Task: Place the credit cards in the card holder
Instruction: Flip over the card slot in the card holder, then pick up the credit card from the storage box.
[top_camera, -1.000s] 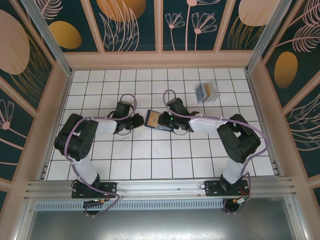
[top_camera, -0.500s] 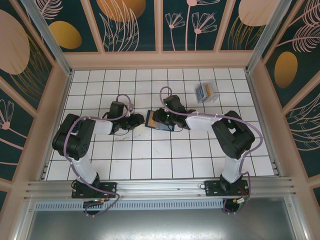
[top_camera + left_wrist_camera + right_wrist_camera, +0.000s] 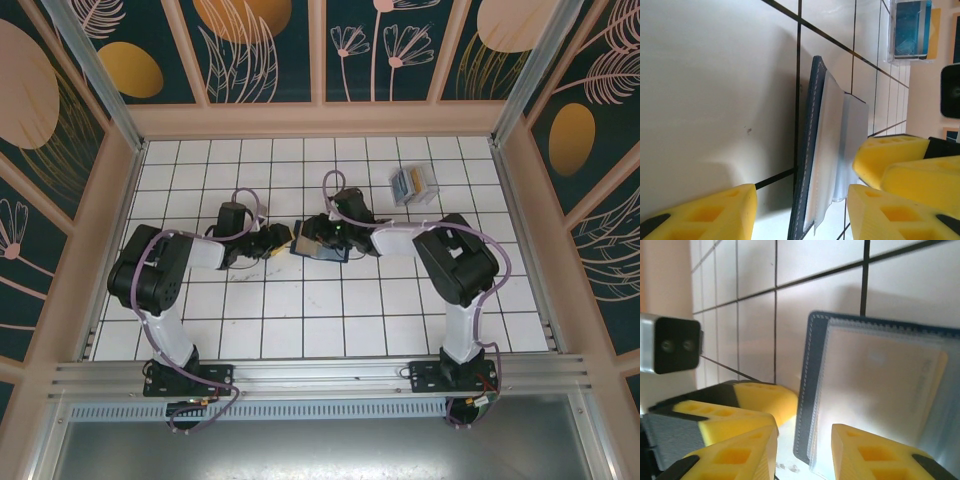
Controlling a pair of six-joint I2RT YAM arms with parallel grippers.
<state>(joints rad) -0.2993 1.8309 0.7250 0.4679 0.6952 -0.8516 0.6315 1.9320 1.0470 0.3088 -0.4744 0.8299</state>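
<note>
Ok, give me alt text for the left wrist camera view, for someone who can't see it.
A dark navy card holder with pale inner sleeves lies on the white tiled table, seen edge-on between the left gripper's open yellow fingers. The right gripper's fingers sit beside it; a clear rack of blue cards stands farther off.

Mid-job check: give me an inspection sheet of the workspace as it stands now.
Surface: white tiled table, no spills seen.
Job's things: card holder lies open between the grippers; credit cards stand in a clear rack, far right.
Clutter: nothing seen.
Grippers: left gripper open, straddling the holder's edge; right gripper open, astride a holder corner.
Cables: purple cables loop over both wrists, off the holder.
Surroundings: teal floral wall panels; metal rail at the near edge.
</note>
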